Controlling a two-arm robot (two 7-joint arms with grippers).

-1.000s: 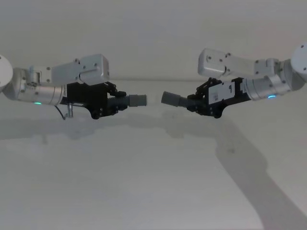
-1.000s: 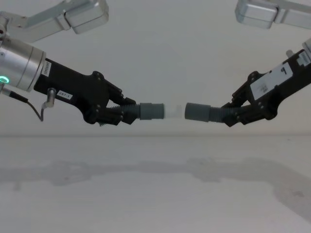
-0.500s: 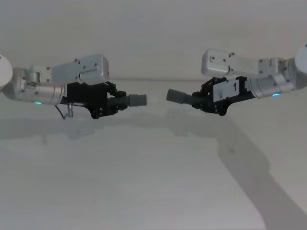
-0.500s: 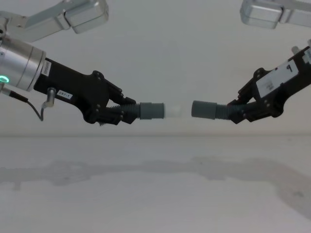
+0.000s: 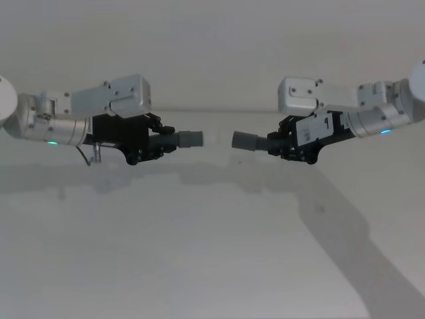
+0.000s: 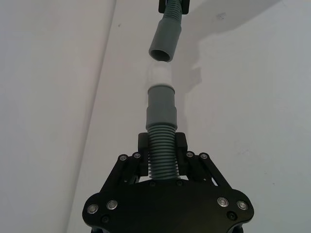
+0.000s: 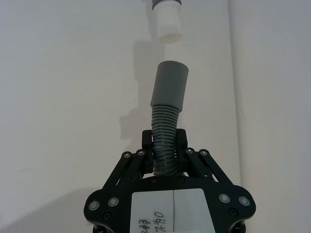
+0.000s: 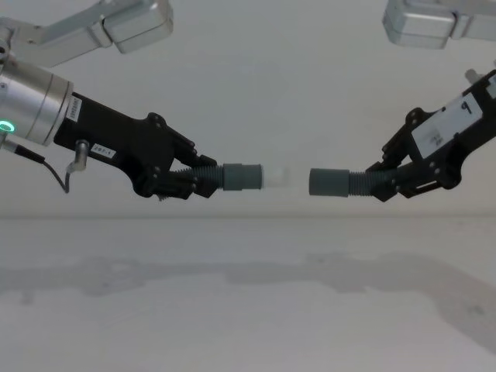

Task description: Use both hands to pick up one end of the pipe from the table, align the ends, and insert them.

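Over on your left, the left gripper [image 8: 184, 184] is reaching in from that side and hanging above the table [image 8: 248, 310], its fingers [image 6: 141, 145] clamping the ribbed part of the first hose piece [image 8: 208, 179]. That piece's cuff [image 8: 242, 177] is pointing toward the middle, white tip [image 8: 276, 177] leading (in the left wrist view the tip [image 6: 160, 75] is sitting just short of the other piece's open mouth [image 6: 164, 47]). In the centre you're looking at an open gap, with the two ends facing each other at much the same height and not touching. On your right, the second cuff [image 8: 328, 183] is lying close to level, and the right gripper [image 8: 385, 186] is gripping the second hose piece [image 8: 362, 184] on its corrugations just behind that cuff. From the head view both pieces, left [image 5: 189, 139] and right [image 5: 248, 141], are being held well above the white surface.
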